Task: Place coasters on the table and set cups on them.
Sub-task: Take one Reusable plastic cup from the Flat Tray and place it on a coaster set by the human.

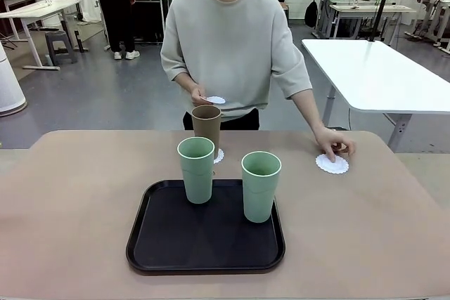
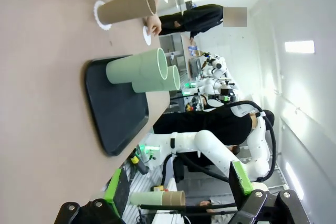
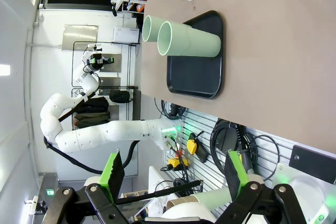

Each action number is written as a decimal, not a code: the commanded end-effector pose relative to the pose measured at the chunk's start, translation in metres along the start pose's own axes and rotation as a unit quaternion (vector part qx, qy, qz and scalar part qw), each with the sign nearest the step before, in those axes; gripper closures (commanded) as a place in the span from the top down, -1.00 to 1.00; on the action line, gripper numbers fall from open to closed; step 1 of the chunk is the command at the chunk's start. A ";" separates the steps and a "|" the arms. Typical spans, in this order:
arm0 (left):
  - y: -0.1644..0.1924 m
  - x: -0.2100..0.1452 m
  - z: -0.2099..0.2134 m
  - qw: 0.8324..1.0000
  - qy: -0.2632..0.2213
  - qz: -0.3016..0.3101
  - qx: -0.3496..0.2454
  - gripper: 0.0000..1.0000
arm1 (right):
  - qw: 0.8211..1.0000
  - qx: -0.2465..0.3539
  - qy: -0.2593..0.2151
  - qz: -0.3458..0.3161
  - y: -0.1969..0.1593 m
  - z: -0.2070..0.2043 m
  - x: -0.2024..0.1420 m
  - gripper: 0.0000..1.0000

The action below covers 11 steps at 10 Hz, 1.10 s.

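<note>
Left gripper [image 2: 178, 183] hangs with jaws apart and empty. The brown cup [image 1: 206, 128] stands on a coaster [image 1: 219, 155], seemingly already served; two mint cups [image 1: 196, 168] wait on the tray [image 1: 162, 244] for theirs; a hand [image 1: 336, 147] presses another coaster [image 1: 332, 164] flat on the table [image 1: 70, 194]. Right gripper [image 3: 174, 170] likewise gapes

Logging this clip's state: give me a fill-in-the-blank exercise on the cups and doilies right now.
The black rounded-square tray carries ____ pale mint green tapered tumblers.
The tall ____ tumbler stands on a white lacy paper doily beyond the tray.
A person's hand presses another doily onto the beige table, on the tray's ____ in the front view.
The left gripper and the right gripper have their fingers ____.
Missing: two; brown; right; open.
</note>
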State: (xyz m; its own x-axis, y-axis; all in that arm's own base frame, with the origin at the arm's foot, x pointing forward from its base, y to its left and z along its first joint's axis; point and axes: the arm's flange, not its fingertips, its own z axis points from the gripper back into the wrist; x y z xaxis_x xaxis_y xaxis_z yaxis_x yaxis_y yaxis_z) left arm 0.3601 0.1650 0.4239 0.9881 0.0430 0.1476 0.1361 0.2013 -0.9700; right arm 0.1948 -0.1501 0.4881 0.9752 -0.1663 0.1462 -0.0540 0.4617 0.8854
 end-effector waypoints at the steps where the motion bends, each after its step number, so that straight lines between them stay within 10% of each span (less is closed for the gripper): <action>1: -0.002 0.000 0.002 1.000 -0.003 0.002 0.001 1.00 | 1.000 0.004 0.001 0.003 0.001 0.000 0.000 1.00; 11: -0.002 0.000 0.002 1.000 -0.003 0.002 0.001 1.00 | 0.999 -0.018 0.014 0.037 0.013 -0.004 0.015 1.00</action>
State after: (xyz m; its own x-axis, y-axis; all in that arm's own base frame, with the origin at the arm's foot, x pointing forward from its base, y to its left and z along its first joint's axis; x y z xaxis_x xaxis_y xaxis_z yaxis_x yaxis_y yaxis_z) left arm 0.3601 0.1650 0.4240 0.9881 0.0431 0.1477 0.1362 0.2013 -0.9700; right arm 0.1974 -0.1474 0.4908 0.9761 -0.1502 0.1570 -0.0685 0.4730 0.8784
